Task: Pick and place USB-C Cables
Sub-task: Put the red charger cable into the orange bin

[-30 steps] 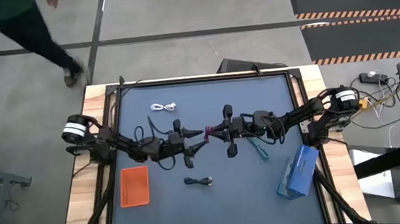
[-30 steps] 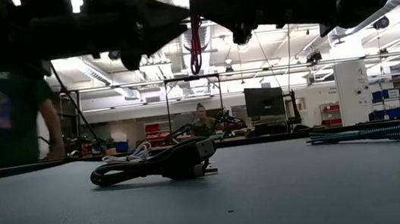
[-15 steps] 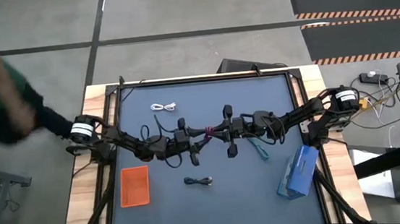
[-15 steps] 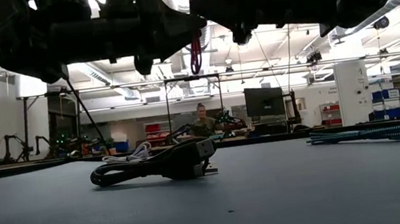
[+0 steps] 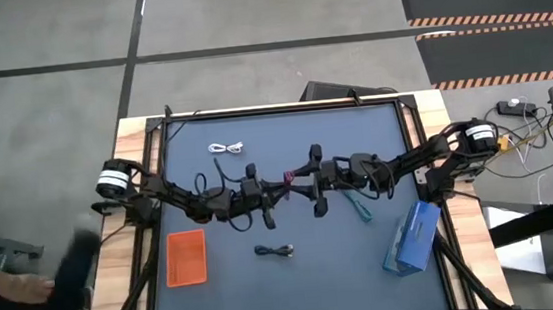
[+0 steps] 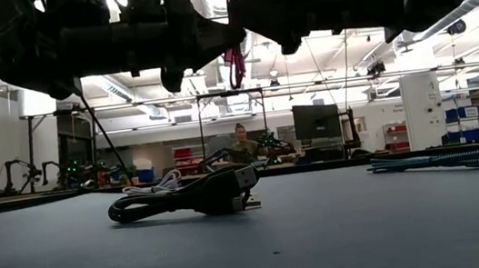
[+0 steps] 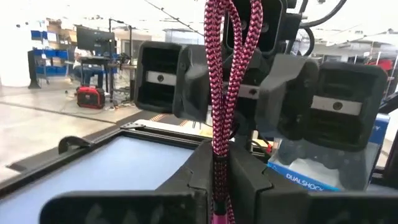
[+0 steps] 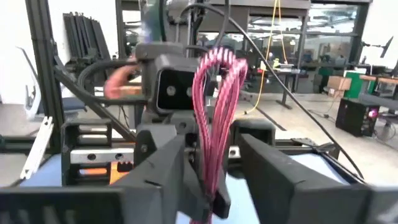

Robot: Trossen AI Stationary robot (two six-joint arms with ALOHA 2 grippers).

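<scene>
The magenta-pink cable [image 5: 287,182] hangs high over the table's middle, between both grippers. My left gripper [image 5: 278,187] reaches in from the table's left and is shut on it. My right gripper [image 5: 298,181] faces it from the right, open, with the cable's loops [image 8: 214,106] between its fingers and close to one finger [image 8: 163,171]; I cannot tell if they touch. The black cable [image 5: 275,250] lies on the mat toward the near edge. The white cable [image 5: 226,148] lies at the far left, and the teal-blue cable [image 5: 359,208] lies right of centre. My left gripper pinches the bundled magenta-pink cable [image 7: 217,163] between its two fingers, partway along the bundle. The fingers come level from the table's left and lie across the bundle. The bundle stands upright, its looped end [image 7: 231,37] free beyond the fingers, lifted clear of the table [image 6: 234,61].
The orange tray [image 5: 186,257] stands at the near left of the mat. A flat blue box [image 5: 411,236] lies at the near right. A person's legs [image 5: 28,297] show on the floor off the table's left side.
My left gripper has moved toward the table's right onto the magenta-pink cable and shut on it. My right gripper, which was shut on the cable, has opened its fingers. The cable stays high over the table's middle. A person has walked along the table's left side.
</scene>
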